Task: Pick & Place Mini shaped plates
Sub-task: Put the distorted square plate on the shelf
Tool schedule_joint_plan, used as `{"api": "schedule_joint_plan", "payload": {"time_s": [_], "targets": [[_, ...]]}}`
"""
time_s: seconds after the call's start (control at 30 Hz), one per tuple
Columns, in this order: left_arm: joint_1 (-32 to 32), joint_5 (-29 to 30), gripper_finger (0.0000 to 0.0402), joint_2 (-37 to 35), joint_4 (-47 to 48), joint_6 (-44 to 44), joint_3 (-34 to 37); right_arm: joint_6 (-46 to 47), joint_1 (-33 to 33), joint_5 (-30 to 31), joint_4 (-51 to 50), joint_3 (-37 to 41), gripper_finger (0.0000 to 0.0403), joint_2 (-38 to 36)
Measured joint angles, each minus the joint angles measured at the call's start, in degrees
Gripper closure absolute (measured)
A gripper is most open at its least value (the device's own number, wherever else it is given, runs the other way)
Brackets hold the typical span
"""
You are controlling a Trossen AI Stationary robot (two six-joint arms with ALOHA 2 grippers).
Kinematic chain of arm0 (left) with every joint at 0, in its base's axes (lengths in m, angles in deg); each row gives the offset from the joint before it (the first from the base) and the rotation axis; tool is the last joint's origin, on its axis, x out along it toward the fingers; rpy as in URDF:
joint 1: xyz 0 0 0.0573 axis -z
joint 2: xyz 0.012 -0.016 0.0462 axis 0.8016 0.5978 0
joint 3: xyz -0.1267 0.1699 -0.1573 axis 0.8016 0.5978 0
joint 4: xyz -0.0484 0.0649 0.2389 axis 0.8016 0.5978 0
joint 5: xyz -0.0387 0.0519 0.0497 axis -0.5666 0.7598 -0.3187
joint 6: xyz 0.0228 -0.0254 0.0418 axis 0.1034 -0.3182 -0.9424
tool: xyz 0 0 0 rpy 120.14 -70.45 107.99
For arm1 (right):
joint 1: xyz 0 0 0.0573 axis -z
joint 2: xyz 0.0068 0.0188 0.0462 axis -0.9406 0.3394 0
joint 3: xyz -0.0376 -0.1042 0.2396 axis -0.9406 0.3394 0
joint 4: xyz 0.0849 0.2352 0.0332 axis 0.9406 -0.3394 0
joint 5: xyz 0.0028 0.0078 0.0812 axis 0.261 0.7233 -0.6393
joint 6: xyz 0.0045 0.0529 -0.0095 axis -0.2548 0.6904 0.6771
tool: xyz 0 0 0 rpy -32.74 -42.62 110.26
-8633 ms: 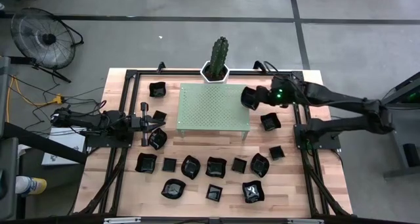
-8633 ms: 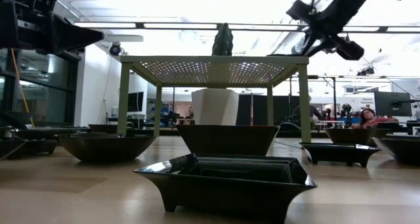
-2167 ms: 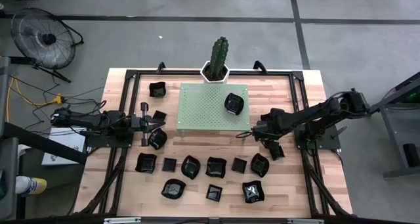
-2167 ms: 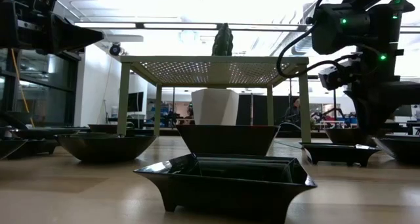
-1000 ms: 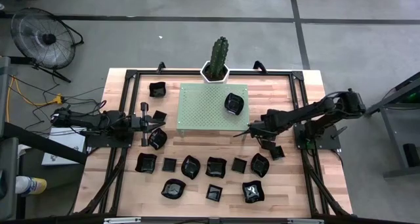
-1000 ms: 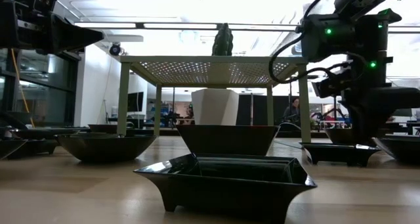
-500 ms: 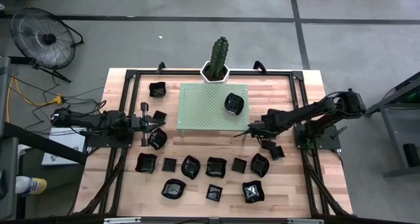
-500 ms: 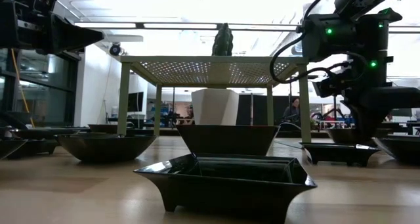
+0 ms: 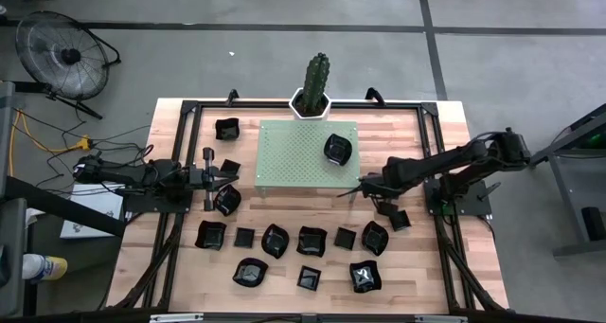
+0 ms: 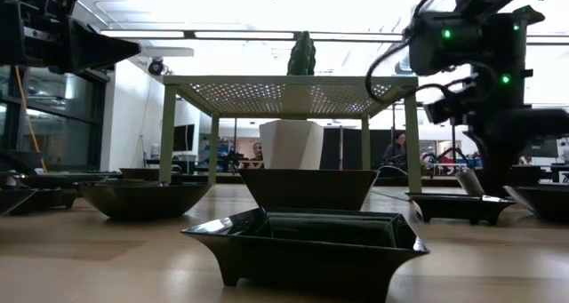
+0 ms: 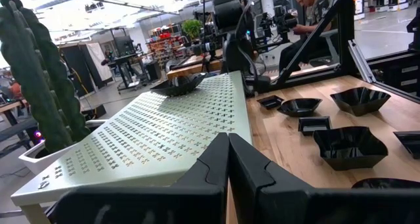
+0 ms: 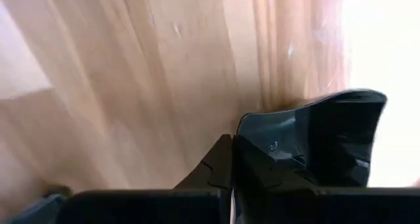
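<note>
Right gripper (image 12: 231,159): fingers pinched on a black plate's (image 12: 315,145) rim, the plate still on the table (image 9: 417,257). Left gripper (image 11: 228,159): closed, parked beside the stand.

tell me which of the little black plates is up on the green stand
The wavy-edged plate near the right end of the green perforated stand is the only one on it. Every other black plate sits on the wooden table around the stand.
</note>
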Motion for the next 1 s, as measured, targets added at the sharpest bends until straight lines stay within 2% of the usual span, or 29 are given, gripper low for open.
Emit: {"api": "schedule_joint_plan", "payload": {"time_s": [0.4, 0.5, 0.83, 1.0], "targets": [[0.0, 0.0, 0.0401, 0.0, 0.0, 0.0, 0.0, 9.4, -1.6, 4.7, -8.5, -2.4, 0.0402, -10.9], [0.0, 0.0, 0.0401, 0.0, 0.0, 0.0, 0.0, 9.2, -3.0, 5.8, -10.9, -2.3, 0.0402, -12.4], [0.0, 0.0, 0.0401, 0.0, 0.0, 0.0, 0.0, 9.4, -5.9, 6.6, -12.1, -2.3, 0.0402, -13.3], [0.0, 0.0, 0.0401, 0.0, 0.0, 0.0, 0.0, 9.4, -7.0, 3.7, -12.2, -3.0, 0.0403, -13.3]]}}
